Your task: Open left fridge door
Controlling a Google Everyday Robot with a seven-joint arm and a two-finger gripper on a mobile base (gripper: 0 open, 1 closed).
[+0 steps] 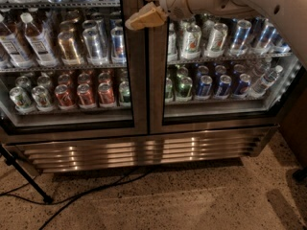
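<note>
A speckled stone floor point(201, 200) runs up to the fridge point(144, 150), with a black cable point(96, 188) trailing across it below the louvred grille. We take the seam point(148, 80) where the two doors meet as our marker. The left fridge door point(72, 66) lies left of the seam and sits flush with its twin point(220, 56) on the right, so it is not yet opened. The hand point(146, 16) hovers at the upper end of the seam, just left of it, over the left door's steel edge. The hand is mostly open, but we cannot tell whether it touches the frame.

We judge this door heavy and rigid, with a seal likely to resist at first and then give suddenly. The brushed steel looks smooth, so a shallow hold could slip. The glass is the fragile part. We would grip the steel upright beside the seam, farthest from the probable hinge, and pull steadily.
</note>
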